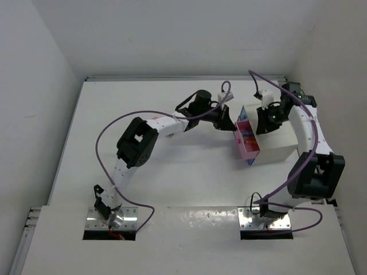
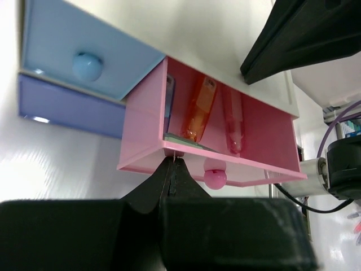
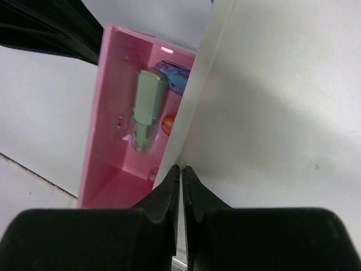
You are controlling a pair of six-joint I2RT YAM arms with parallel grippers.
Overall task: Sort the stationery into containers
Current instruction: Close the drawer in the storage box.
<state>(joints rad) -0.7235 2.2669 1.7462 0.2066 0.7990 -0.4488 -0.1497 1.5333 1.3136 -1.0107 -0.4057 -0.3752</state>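
The stationery lies inside the pink drawer point(image 2: 265, 127), which stands partly pulled out of the white cabinet point(image 1: 280, 146). In the left wrist view an orange piece point(image 2: 200, 110) and a pink piece point(image 2: 233, 127) lie side by side on the drawer's floor. A blue piece point(image 2: 168, 101) rests against its left wall. The right wrist view looks down into the open part and shows a mint green piece point(image 3: 148, 107) lying lengthwise, with the blue piece and a sliver of orange beside it at the cabinet's edge.

A pink knob point(image 2: 215, 176) sits on the drawer's front panel. Beside the pink drawer, a blue drawer point(image 2: 51, 45) with a blue knob point(image 2: 87, 66) sits further in.

The left pincer point(image 2: 175, 165) is pressed together with no gap, and its tips touch the pink drawer's front lip just beside the knob. The right pincer point(image 3: 181, 169) is narrowed to a thin slit and holds nothing. Its tips are at the cabinet's top face, by the edge above the open drawer; whether they touch it I cannot tell.

The cabinet stands on the right side of the white tabletop point(image 1: 172, 166).
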